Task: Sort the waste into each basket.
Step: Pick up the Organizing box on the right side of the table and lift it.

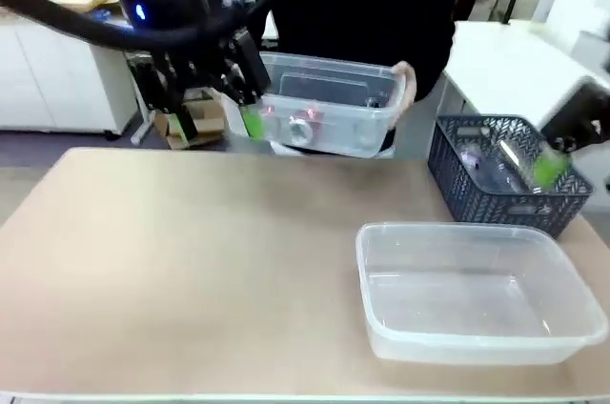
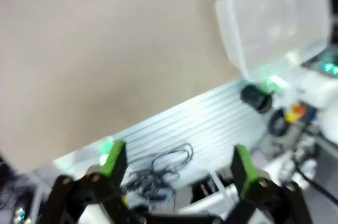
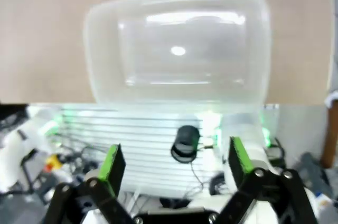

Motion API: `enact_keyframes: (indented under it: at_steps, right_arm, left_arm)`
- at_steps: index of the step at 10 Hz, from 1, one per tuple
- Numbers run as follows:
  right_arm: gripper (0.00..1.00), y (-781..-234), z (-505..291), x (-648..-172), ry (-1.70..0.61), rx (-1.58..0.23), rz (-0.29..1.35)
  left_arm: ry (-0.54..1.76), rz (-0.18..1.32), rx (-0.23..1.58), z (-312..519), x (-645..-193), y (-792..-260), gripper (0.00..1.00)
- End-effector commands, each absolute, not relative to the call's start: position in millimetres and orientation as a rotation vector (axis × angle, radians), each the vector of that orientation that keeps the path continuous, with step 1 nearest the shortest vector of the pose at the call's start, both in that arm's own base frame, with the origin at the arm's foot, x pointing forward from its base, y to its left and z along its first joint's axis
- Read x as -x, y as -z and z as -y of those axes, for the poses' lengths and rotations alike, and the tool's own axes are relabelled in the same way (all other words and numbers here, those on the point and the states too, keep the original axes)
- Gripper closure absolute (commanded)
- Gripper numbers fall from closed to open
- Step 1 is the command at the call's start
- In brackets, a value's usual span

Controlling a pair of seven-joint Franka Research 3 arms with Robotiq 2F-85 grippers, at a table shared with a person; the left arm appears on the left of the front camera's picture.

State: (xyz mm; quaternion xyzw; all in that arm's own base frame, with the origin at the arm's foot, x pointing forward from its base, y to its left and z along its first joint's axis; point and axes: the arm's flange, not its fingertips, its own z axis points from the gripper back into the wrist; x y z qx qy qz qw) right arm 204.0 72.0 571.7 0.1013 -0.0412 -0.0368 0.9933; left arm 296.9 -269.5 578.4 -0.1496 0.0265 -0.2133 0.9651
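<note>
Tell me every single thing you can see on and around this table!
clear see-through plastic rectangular tub: one, colourless, on the table's near right part, nothing seen in it
second clear plastic tub: one, colourless, at the far edge; waste with pinkish marks inside, too blurred to count
dark blue-grey lattice-sided plastic basket: one, far right; clear plastic pieces inside, blurred
tan table: one
person's hand: one, on the far tub's right end
left gripper: one, black with green pads, open, in front of the far tub
right gripper: one, black with green pads, open, by the blue-grey basket
</note>
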Motion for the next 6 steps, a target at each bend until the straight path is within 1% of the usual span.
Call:
enact_keyframes:
  at_steps: [1, 2, 4, 5, 6]
  right_arm:
    - [0.00, -550, -48, -228, 0.190, -0.179, 0.197]
    - [0.00, -572, -72, -204, 0.074, -0.203, 0.083]
    - [0.00, -572, -72, -204, 0.074, -0.203, 0.083]
    - [0.00, -559, -60, -204, 0.125, -0.191, 0.111]
    - [0.00, -541, -36, -209, 0.102, -0.198, 0.084]
  left_arm:
    - [0.386, 0.018, 0.306, 262, -308, -606, 0.00]
    - [0.386, 0.018, 0.306, 262, -308, -606, 0.00]
    - [0.386, 0.018, 0.306, 262, -308, -606, 0.00]
    - [0.408, -0.008, 0.316, 265, -308, -597, 0.00]
    - [0.303, -0.004, 0.309, 275, -304, -572, 0.00]
